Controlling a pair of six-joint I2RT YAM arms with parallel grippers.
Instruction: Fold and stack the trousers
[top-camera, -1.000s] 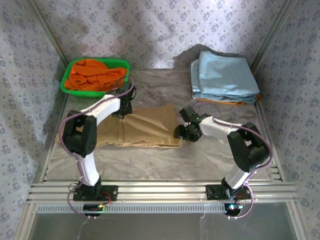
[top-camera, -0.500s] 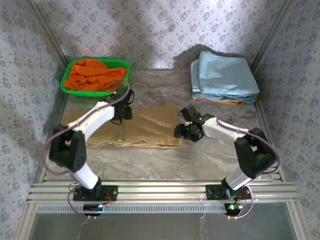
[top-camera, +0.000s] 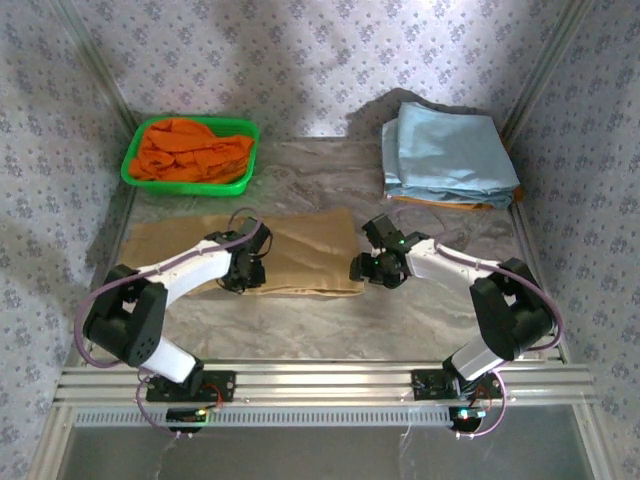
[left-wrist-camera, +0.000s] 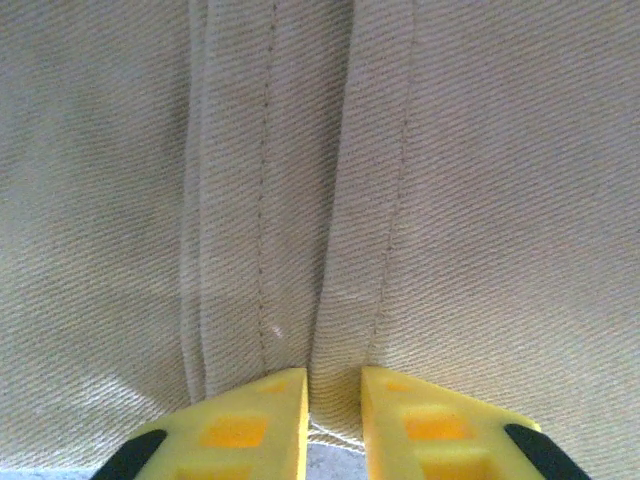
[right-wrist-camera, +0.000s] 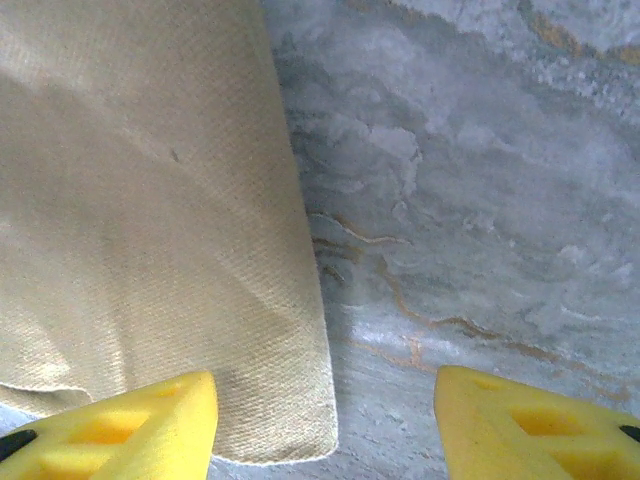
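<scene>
The tan trousers (top-camera: 300, 255) lie flat across the middle of the table, folded lengthwise. My left gripper (top-camera: 244, 277) is at their near edge. In the left wrist view its yellow fingers (left-wrist-camera: 258, 415) stand almost together, and the left gripper (left-wrist-camera: 334, 388) pinches a seamed ridge of the trousers (left-wrist-camera: 300, 180). My right gripper (top-camera: 363, 267) is at the trousers' near right corner. In the right wrist view the right gripper (right-wrist-camera: 322, 388) is wide open, with the corner of the trousers (right-wrist-camera: 150, 220) reaching in from its left finger (right-wrist-camera: 140, 425).
A green basket (top-camera: 135, 178) holding an orange garment (top-camera: 190, 150) stands at the back left. A stack of folded light blue garments (top-camera: 445, 150) lies at the back right. Bare silvery table (top-camera: 330, 320) runs between the trousers and the front rail.
My left gripper has come from the far edge of the trousers, near the basket, to their near edge. The right gripper has hardly moved.
</scene>
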